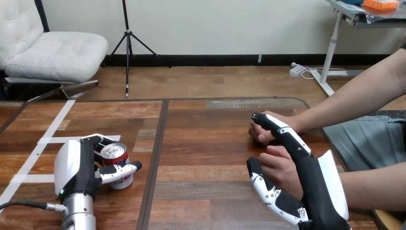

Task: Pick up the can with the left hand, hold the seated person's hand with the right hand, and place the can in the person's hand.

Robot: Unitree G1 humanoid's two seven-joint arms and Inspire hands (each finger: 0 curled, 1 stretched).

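Left hand (75, 168) curled, right hand (317, 188) outstretched

the left hand (76, 165) hides the can's (114, 153) left side and part of its front.

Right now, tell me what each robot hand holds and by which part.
Left hand grips the can round its side. Right hand touches the person's nearer hand; grip cannot be told.

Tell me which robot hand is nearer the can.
Left. The left hand is curled round the can on the table's left side; the right hand is far off at the right side, beside the person's hands.
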